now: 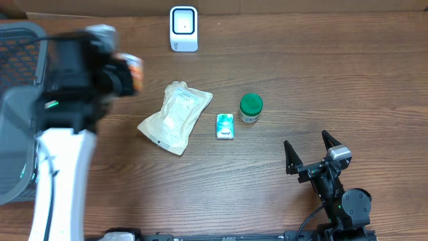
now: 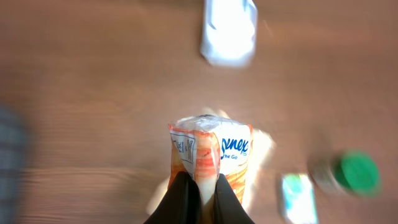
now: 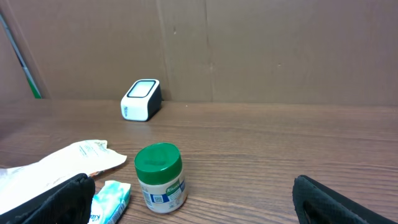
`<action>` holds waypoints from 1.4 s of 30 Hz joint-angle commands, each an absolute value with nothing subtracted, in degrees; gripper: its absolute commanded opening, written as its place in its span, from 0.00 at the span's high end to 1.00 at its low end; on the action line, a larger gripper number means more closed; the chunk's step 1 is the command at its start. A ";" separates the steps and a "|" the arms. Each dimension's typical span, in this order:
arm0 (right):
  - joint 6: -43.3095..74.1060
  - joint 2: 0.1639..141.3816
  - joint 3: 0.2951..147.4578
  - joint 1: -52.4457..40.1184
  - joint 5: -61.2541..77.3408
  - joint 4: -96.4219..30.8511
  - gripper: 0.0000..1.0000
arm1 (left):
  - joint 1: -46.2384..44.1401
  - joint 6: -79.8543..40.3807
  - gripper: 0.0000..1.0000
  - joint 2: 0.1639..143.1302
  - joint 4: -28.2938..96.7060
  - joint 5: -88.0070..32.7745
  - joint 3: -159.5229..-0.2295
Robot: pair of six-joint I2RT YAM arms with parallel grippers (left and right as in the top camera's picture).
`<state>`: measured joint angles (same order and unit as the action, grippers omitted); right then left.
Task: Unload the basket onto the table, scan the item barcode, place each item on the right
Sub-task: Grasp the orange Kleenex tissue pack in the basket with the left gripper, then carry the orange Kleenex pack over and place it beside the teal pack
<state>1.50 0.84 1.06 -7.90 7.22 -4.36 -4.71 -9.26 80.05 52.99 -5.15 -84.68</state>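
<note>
1. Scanner [image 1: 183,28]: just one, white.
2. Tissue pack [image 2: 211,155]: one, orange and white.
3. Pouch [image 1: 175,115]: one, pale and crinkly.
4. Jar [image 1: 251,107]: one, green lid.
5. Small packet [image 1: 225,125]: one, green and white.
6. Basket [image 1: 20,40]: one, grey mesh.
7. Grippers: two, the left gripper [image 2: 202,186] and the right gripper [image 1: 305,138].

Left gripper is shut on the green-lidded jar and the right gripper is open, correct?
Not quite. The left gripper is shut on the orange tissue pack, as the left wrist view shows; the green-lidded jar stands on the table. The right gripper is open.
</note>
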 commanded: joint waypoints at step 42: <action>1.43 0.16 0.47 -7.66 7.18 -4.12 0.00 | -20.53 -19.66 0.13 98.54 52.66 -14.83 -90.98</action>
<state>1.52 0.84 1.06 -7.90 7.25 -4.34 -21.98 -23.79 104.14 50.98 -14.39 -84.25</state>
